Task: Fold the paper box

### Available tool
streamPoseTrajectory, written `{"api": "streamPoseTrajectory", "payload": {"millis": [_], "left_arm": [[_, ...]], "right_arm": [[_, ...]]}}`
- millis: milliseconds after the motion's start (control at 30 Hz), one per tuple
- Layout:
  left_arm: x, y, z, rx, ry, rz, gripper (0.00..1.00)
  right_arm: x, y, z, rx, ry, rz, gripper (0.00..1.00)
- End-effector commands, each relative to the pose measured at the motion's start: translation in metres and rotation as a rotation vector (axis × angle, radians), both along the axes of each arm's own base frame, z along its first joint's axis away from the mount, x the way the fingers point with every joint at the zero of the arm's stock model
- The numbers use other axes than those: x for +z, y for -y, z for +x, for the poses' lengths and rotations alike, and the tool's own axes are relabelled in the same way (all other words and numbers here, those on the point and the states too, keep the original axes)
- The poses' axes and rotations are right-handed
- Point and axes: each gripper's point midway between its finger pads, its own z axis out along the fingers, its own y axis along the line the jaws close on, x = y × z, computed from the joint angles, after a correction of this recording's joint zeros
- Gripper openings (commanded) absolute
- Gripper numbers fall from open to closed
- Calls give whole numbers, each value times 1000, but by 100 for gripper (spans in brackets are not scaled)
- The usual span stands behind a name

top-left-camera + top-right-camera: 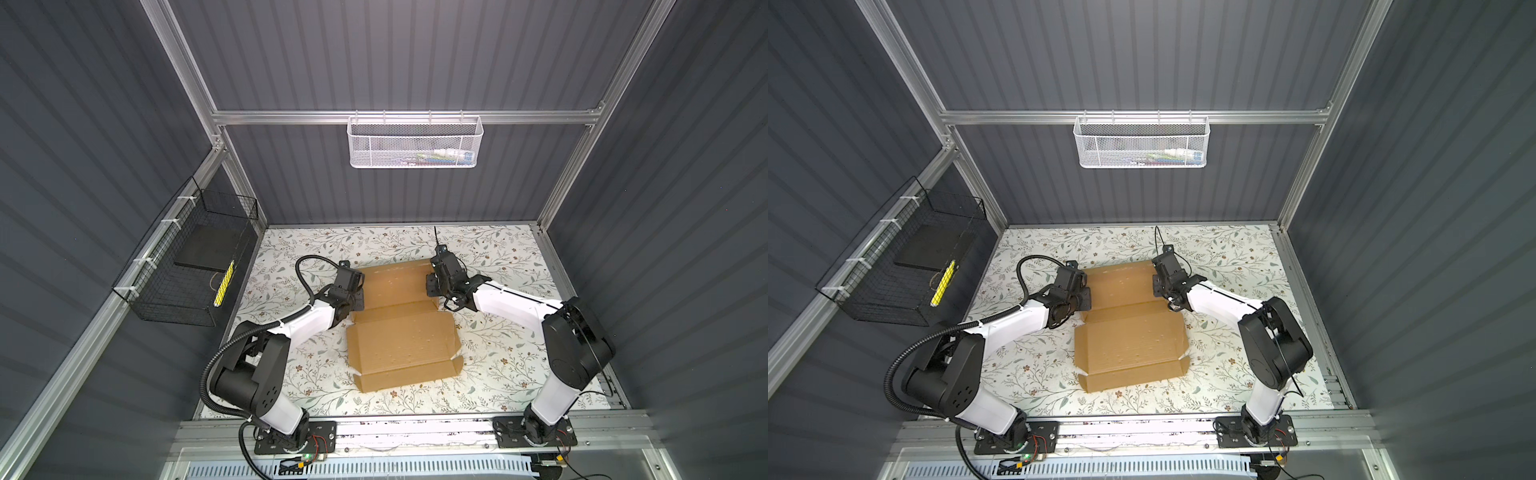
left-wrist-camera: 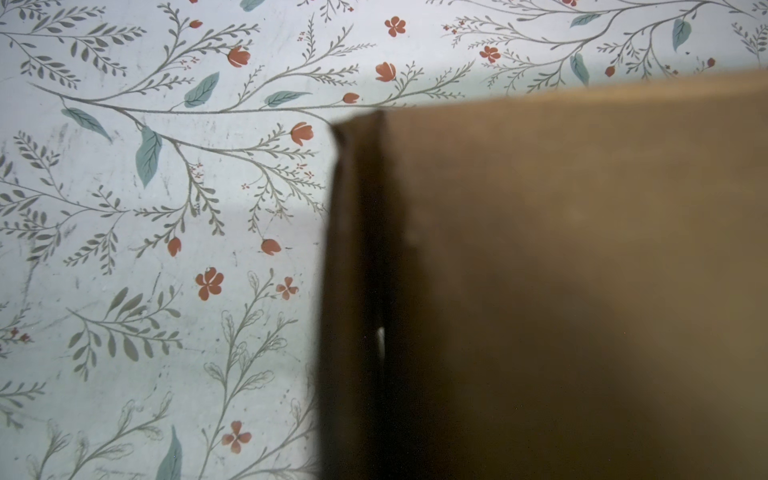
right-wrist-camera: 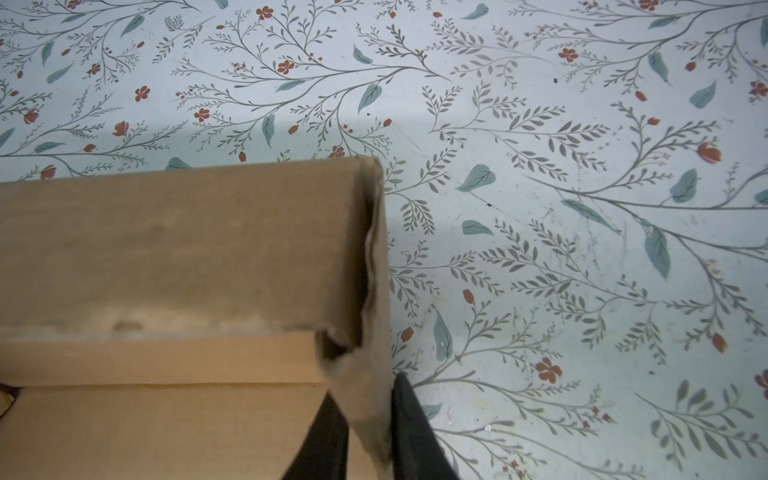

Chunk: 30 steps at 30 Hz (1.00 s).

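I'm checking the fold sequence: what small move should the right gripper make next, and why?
Probably close the right gripper fully on the raised side flap of the paper box. Its fingers flank that flap on both sides, but a firm pinch isn't evident.

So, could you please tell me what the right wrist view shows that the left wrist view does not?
Only the right wrist view: the right gripper, its black fingers flanking a raised side flap of the paper box. Only the left wrist view: a blurred upright flap edge, no fingers. Both: brown cardboard on the floral table.
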Motion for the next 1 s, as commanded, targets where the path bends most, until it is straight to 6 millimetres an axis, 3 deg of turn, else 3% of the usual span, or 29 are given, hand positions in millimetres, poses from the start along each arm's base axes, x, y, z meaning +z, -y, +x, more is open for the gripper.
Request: {"api": "streamPoseTrajectory", "payload": {"millis": [0, 967], "left_arm": [[-17, 4, -13, -26, -104, 0, 0], [-34, 12, -14, -46, -185, -6, 0]], "right_arm": [[-4, 3, 2, -23, -17, -41, 20], [-26, 19, 13, -63, -66, -180, 12]]}}
